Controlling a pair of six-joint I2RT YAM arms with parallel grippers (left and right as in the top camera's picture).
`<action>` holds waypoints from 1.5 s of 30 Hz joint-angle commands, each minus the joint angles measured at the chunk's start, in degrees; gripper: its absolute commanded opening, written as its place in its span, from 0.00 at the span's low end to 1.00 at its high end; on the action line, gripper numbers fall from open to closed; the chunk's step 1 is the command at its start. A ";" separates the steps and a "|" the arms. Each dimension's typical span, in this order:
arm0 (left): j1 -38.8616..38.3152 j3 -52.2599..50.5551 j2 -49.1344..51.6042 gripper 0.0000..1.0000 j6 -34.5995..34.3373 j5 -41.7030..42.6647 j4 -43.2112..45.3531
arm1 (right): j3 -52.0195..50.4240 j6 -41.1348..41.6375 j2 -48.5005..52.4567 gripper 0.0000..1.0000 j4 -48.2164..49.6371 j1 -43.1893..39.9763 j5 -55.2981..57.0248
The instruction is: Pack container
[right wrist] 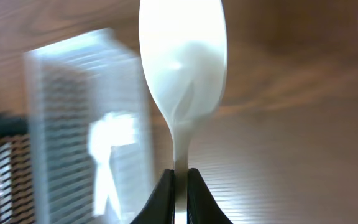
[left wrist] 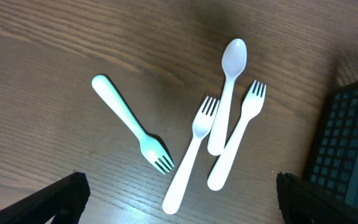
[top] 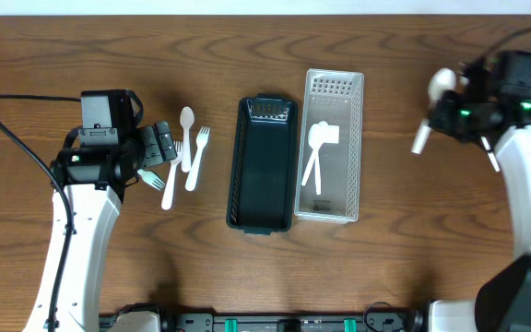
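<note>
My right gripper (top: 452,109) (right wrist: 179,186) is shut on a white spoon (top: 442,84) (right wrist: 182,68), held in the air to the right of the clear container (top: 332,90) (right wrist: 73,112). That container holds white utensils (top: 318,152) (right wrist: 107,149). A black container (top: 263,175) (left wrist: 353,143) sits left of it. My left gripper (top: 159,148) (left wrist: 179,205) is open and empty above loose cutlery on the table: a mint fork (left wrist: 129,124) (top: 150,178), a white spoon (left wrist: 227,87) (top: 186,129) and two white forks (left wrist: 191,152) (left wrist: 238,134).
The wooden table (top: 413,240) carries both containers side by side in the middle. The loose cutlery lies left of the black container. A black cable (top: 7,129) runs along the left arm.
</note>
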 commanded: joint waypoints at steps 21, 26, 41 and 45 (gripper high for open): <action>0.28 1.11 0.22 0.98 0.57 -0.24 -0.20 | 9.33 -4.92 6.64 0.56 6.95 17.07 24.17; 0.28 1.11 0.22 0.98 0.57 -0.24 -0.20 | 9.81 -8.50 3.82 0.57 5.60 3.06 30.03; 0.28 1.11 0.22 0.98 0.57 -0.24 -0.20 | 6.58 -31.45 23.28 0.60 7.67 -18.51 14.10; 0.28 1.11 0.22 0.98 0.57 -0.24 -0.20 | 6.58 -33.24 26.82 0.63 10.10 -20.22 14.86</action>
